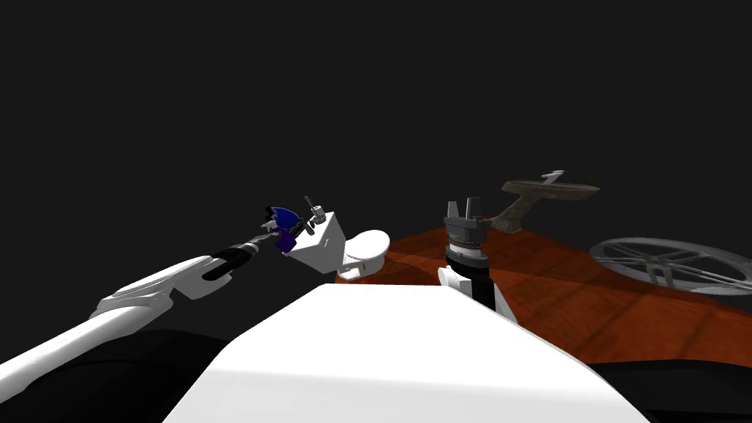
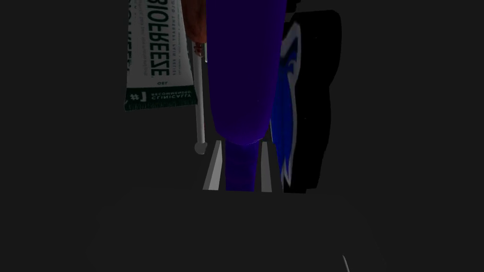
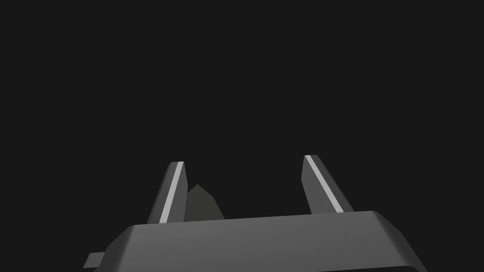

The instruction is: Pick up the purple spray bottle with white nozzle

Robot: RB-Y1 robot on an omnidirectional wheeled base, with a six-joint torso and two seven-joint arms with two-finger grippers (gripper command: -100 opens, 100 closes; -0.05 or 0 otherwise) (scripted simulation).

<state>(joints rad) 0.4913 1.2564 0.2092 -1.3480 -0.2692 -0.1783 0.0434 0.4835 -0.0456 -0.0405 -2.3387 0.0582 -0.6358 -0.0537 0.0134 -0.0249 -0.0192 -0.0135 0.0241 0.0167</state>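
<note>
1. Two fingers of the left pincer [image 2: 241, 166] clamp the purple spray bottle [image 2: 241, 71], a white tube [image 2: 158, 56] beside it; arm outstretched toward ten o'clock.
2. Right pincer [image 3: 246, 184] stands upright, released, at one o'clock.

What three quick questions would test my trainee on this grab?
1. True or false: the left pincer is shut on the purple bottle.
2. Which shows right beside the purple bottle? A) a white tube B) a red cup C) a green sponge
3. Fill in: the right pincer is ____.
Key: 1 true; 2 A; 3 open.
</note>
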